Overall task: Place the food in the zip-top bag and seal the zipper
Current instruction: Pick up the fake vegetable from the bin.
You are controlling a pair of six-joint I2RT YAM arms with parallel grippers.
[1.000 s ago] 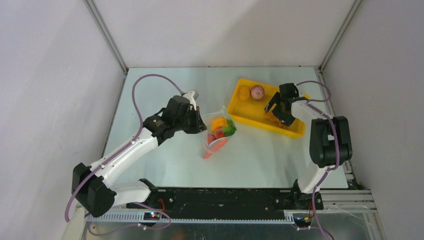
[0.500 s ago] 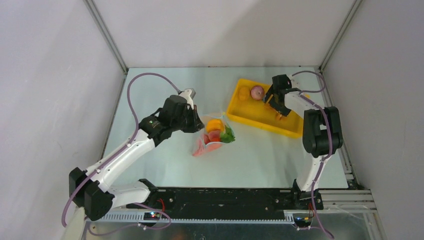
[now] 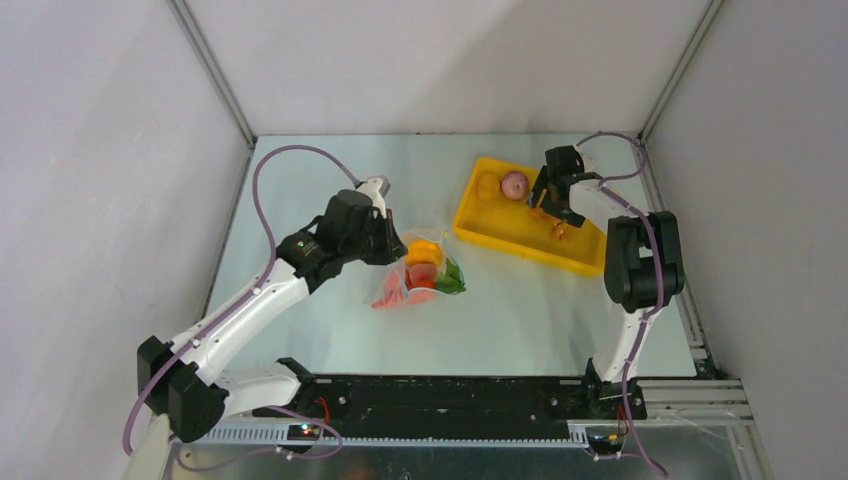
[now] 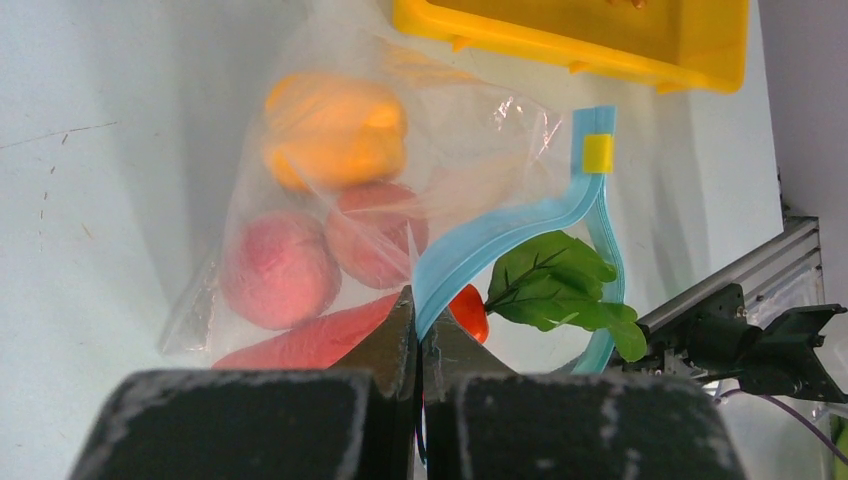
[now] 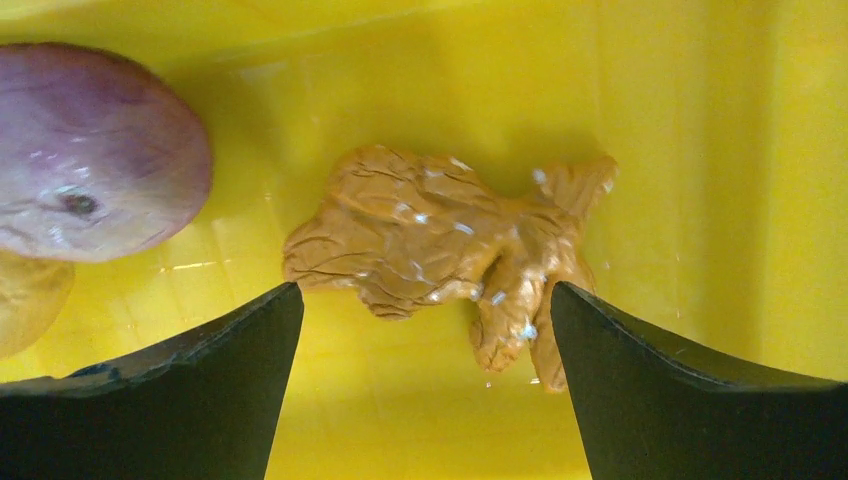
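The clear zip-top bag (image 3: 418, 275) lies mid-table and also shows in the left wrist view (image 4: 460, 170). It holds a yellow-orange fruit (image 4: 335, 130), two pinkish peaches (image 4: 280, 270) and a red-orange carrot (image 4: 310, 340) whose green leaf (image 4: 560, 290) sticks out of the mouth. My left gripper (image 4: 420, 300) is shut on the teal zipper (image 4: 500, 235). My right gripper (image 5: 425, 300) is open above the yellow tray (image 3: 500, 230), its jaws on either side of an amber piece (image 5: 440, 240). A purple-pink onion (image 5: 90, 150) lies left of it.
Another amber piece (image 3: 560, 232) and a yellow-orange fruit (image 3: 487, 186) lie in the tray. White walls close the table's left, back and right. The black rail (image 3: 450, 400) with the arm bases runs along the near edge.
My left gripper has dragged the bag left. My right gripper has moved from the tray's right part up to beside the onion.
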